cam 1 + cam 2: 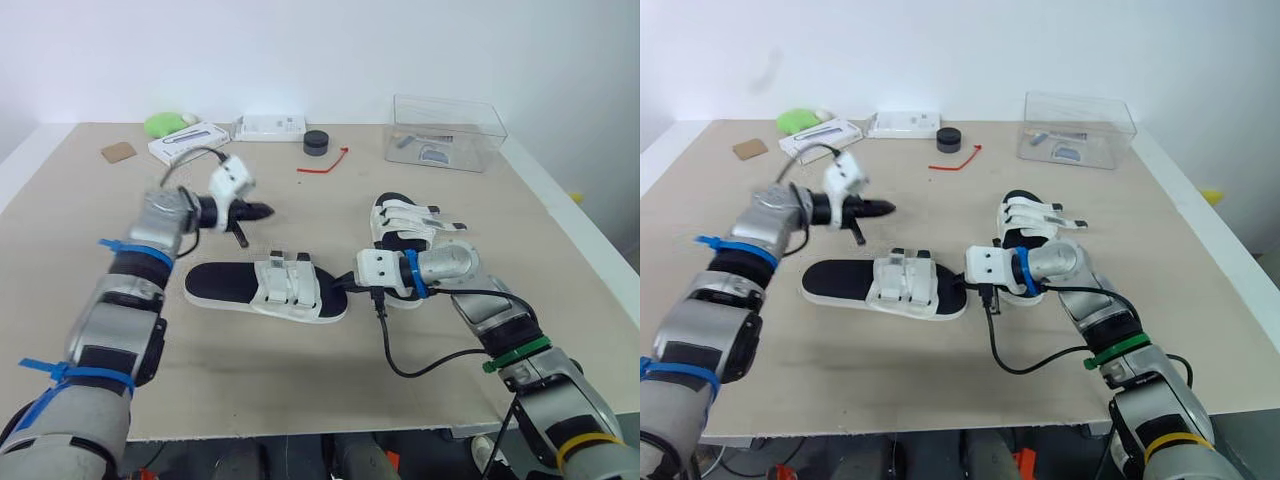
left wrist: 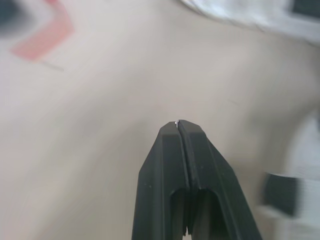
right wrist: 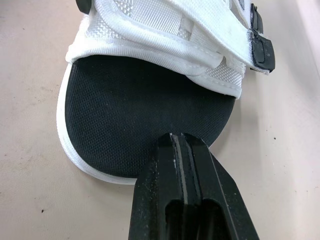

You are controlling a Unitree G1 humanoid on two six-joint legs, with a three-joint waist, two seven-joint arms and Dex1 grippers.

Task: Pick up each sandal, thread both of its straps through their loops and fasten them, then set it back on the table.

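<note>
The near sandal (image 1: 262,290) lies flat in the middle of the worktop (image 1: 300,385), its long axis running from 9 to 3 o'clock, with the two white straps across its middle. The right hand (image 3: 178,137) sits at the sandal's 3 o'clock end, pointing along that axis toward 9. Its fingers are pressed together on nothing, their tips over the rim of the black footbed — whether they touch it I cannot tell. The left hand (image 1: 262,210) is also closed and empty, raised off the worktop at about 11 o'clock from the straps and pointing toward 3. So the right hand is much the nearer and already in line with the sole; it would need to open before it could pinch that end. The far sandal (image 1: 403,222) rests at about 2 o'clock from the near one — just beyond the right wrist.
</note>
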